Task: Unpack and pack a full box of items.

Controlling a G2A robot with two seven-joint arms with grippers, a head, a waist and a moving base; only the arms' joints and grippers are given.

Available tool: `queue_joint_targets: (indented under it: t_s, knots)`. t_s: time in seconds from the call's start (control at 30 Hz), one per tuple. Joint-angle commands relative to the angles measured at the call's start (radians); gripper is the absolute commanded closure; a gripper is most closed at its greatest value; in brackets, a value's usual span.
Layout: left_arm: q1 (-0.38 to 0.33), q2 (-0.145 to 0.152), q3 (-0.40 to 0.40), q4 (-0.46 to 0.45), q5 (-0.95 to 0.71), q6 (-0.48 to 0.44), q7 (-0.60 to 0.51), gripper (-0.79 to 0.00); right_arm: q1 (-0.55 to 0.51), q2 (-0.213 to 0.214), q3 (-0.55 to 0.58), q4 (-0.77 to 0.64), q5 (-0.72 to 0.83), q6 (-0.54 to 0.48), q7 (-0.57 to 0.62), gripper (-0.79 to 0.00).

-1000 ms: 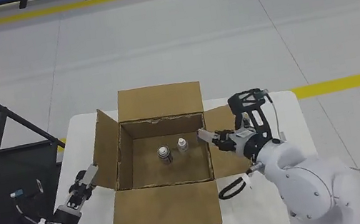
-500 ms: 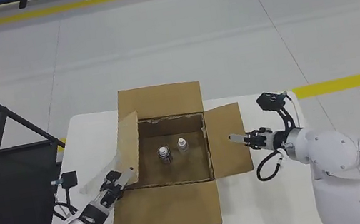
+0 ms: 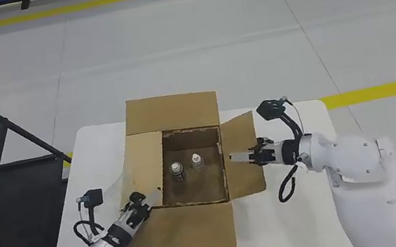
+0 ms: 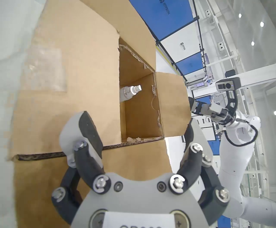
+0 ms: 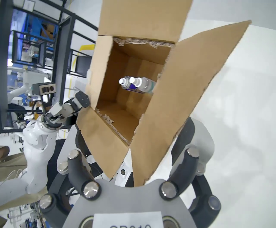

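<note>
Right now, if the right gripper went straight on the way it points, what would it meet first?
Most likely the raised side flap of the cardboard box, which sits edge-on between the open fingers of the right gripper; how close is hard to judge.

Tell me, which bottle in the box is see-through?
The clear bottle with the greenish label; its neighbour, the dark bottle, has an opaque bluish body.
</note>
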Motion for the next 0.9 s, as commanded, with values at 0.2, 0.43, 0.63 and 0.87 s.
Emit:
queue_joint_targets:
  t_s: [0.2,0.43,0.63,0.87]
  knots:
    - [-0.011,-0.001,0.031,0.013,0.016,0.037,0.029,-0.785,0.032,-0.001,-0.144,0.027,0.034,-0.004,-0.112,-0.785]
    - [-0.012,-0.002,0.042,0.025,0.009,0.053,0.052,-0.785,0.056,-0.005,-0.253,0.077,0.021,0.026,-0.218,-0.785]
    - [-0.006,-0.001,0.032,0.018,-0.008,0.054,0.066,-0.785,0.093,-0.007,-0.312,0.154,0.012,0.053,-0.289,-0.785]
    - [-0.009,0.001,0.028,0.017,-0.017,0.056,0.068,-0.785,0.123,-0.009,-0.371,0.244,-0.022,0.072,-0.36,-0.785]
